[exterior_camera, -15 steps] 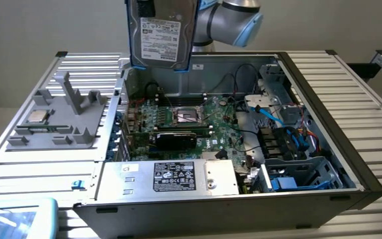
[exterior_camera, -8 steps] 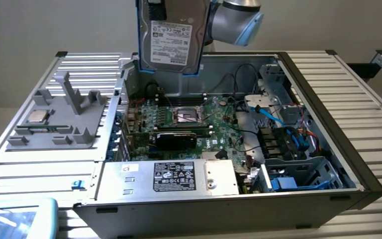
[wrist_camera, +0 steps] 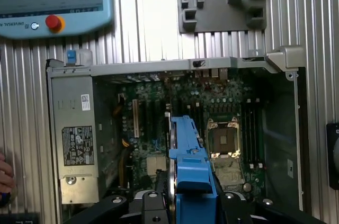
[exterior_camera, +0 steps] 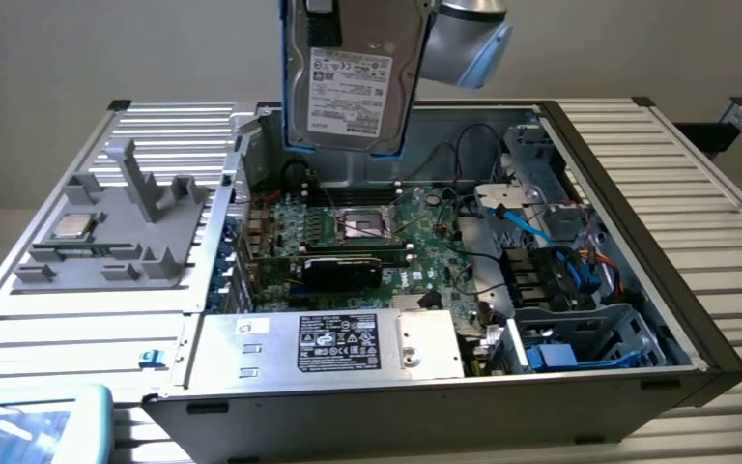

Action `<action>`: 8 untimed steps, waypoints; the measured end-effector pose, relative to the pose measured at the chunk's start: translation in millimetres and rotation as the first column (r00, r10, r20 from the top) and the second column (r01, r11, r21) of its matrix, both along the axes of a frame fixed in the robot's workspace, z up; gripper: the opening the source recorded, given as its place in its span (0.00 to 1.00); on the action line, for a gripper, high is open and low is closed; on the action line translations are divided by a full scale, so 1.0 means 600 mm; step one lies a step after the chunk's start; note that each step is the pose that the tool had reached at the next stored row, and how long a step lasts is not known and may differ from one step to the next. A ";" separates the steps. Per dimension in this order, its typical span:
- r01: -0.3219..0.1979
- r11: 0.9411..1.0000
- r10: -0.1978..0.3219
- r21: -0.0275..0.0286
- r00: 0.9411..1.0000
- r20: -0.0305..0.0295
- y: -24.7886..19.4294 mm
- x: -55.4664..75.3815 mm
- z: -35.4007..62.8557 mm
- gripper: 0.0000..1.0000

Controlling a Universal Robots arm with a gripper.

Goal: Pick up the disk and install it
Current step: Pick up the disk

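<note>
The disk [exterior_camera: 352, 82], a silver-grey hard drive with a white label in a blue carrier, hangs upright in the air above the back of the open computer case [exterior_camera: 680, 319]. My gripper [wrist_camera: 185, 203] is shut on it. In the wrist view the blue carrier edge [wrist_camera: 188, 166] stands between the dark fingers [wrist_camera: 153, 203], over the motherboard [wrist_camera: 159, 107] and beside the processor socket [wrist_camera: 225, 142]. The drive cage [exterior_camera: 590, 333] sits at the case's front corner on the exterior view's right, holding another blue-framed unit [exterior_camera: 555, 356].
A power supply [exterior_camera: 345, 343] fills the case's front. Cables [exterior_camera: 526, 217] run along its right side. A grey fixture [exterior_camera: 113, 222] with a processor chip [exterior_camera: 72, 225] lies to the left. A teach pendant [exterior_camera: 23, 420] sits at the front left. A hand [wrist_camera: 4, 176] shows at an edge.
</note>
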State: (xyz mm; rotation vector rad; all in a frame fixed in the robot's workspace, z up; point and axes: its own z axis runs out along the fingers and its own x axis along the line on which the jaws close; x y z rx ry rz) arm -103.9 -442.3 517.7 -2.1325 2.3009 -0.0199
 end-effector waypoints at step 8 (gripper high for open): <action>0.000 1.000 0.000 -0.012 1.000 0.000 -0.0139 0.022 0.002 0.37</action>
